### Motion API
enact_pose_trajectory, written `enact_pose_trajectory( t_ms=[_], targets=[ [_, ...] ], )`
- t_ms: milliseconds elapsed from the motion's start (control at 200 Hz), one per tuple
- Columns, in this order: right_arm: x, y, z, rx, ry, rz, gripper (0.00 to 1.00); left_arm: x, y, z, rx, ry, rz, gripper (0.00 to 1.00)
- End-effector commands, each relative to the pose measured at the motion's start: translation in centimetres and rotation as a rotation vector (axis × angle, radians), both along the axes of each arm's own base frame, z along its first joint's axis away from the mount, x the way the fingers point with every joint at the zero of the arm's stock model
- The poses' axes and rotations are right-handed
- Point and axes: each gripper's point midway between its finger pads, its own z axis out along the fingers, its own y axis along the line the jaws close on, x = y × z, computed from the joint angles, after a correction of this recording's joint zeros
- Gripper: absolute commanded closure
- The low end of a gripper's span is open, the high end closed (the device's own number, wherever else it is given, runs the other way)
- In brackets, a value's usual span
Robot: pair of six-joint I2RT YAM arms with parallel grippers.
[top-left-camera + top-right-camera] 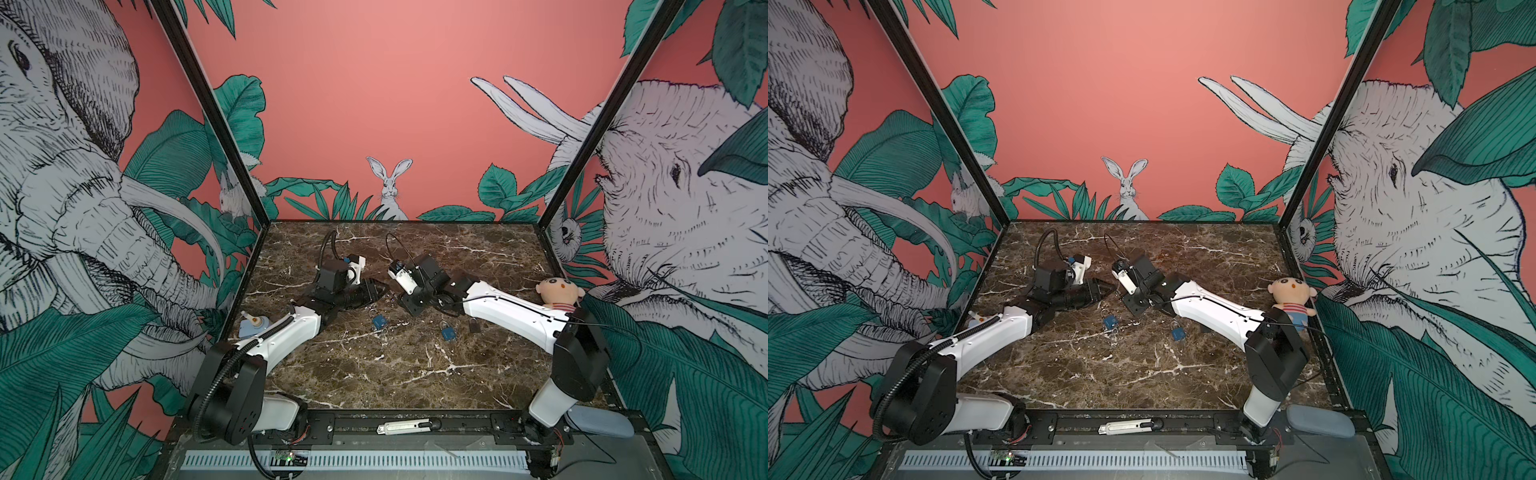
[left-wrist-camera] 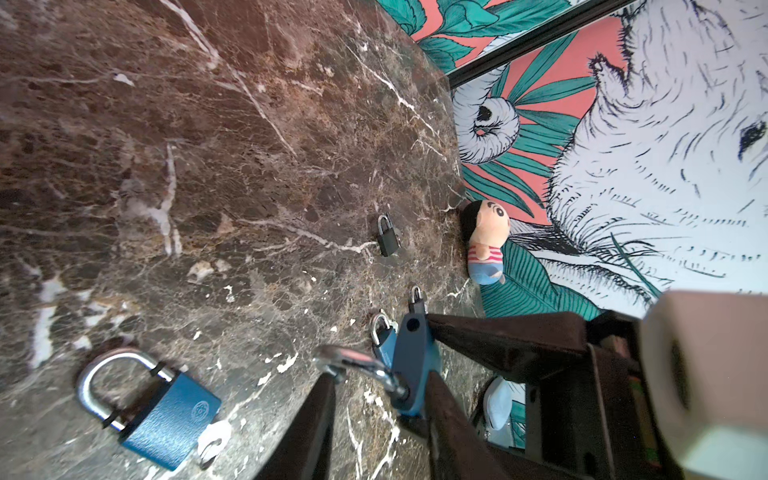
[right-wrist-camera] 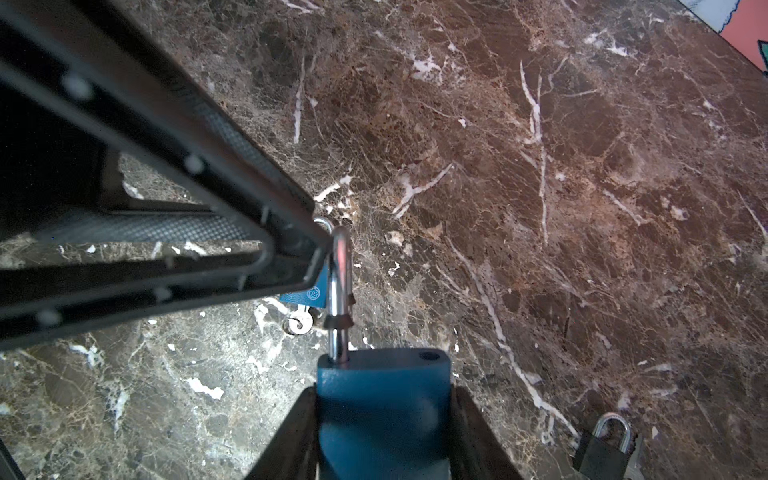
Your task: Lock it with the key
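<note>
While clamping the open padlock (image 3: 382, 415) steady in the right gripper (image 3: 382, 390), straddles its shackle (image 3: 340, 266) with the left gripper (image 2: 380, 376) (pinching? can't tell), with the key (image 2: 214, 442) at another padlock (image 2: 166, 419)'s base, off every edge of the table (image 1: 415, 374).
</note>
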Motion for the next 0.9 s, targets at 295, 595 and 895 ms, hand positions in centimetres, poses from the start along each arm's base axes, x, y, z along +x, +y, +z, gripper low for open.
enact_pose_trajectory(
  t_ms=[295, 595, 895],
  targets=[
    [0.7, 1.1, 3.5, 0.041, -0.094, 0.017, 0.87, -0.2, -1.2, -0.1, -0.043, 0.032, -0.042, 0.62],
    [0.5, 1.5, 3.6, 0.043, -0.100, 0.029, 0.87, 0.1, -1.6, -0.1, -0.067, 0.043, -0.044, 0.62],
    [0.1, 1.8, 3.6, 0.036, -0.107, 0.038, 0.87, 0.4, -2.1, 0.3, -0.091, 0.039, -0.054, 0.62]
  ],
)
